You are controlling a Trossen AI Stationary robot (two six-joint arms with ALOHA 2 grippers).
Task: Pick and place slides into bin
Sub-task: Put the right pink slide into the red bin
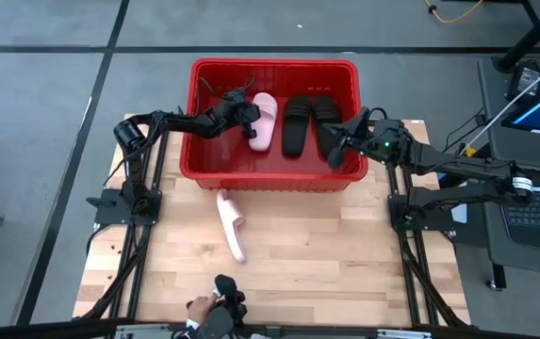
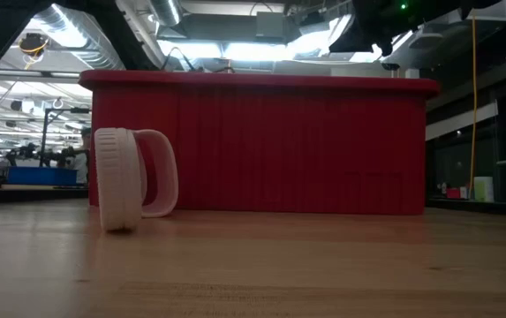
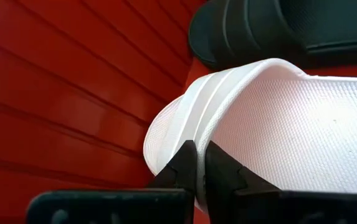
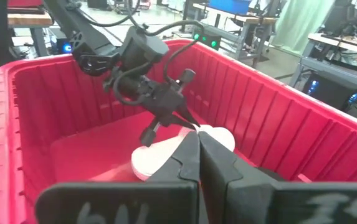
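High view, left to right: the left gripper (image 1: 251, 120) reaches over the bin (image 1: 213, 169) and sits at the pink slide (image 1: 264, 121) lying inside it. In the left wrist view its fingers (image 3: 184, 163) are pressed together with that sandal's edge caught between them, so the jaws are clenched on it. Should the arm lift away carelessly, I judge the fingertips could drag the pink slide against the wall or tip it.

Next come the two black slides (image 1: 309, 120), side by side in the bin. On the table in front lies the other pink slide (image 1: 231, 224), on its edge, still to be placed; standing like that it could roll or topple when approached.

At the bin's right corner the right gripper (image 1: 336, 143) hangs with jaws clenched on nothing; moving inward it might clip the left arm or the rim
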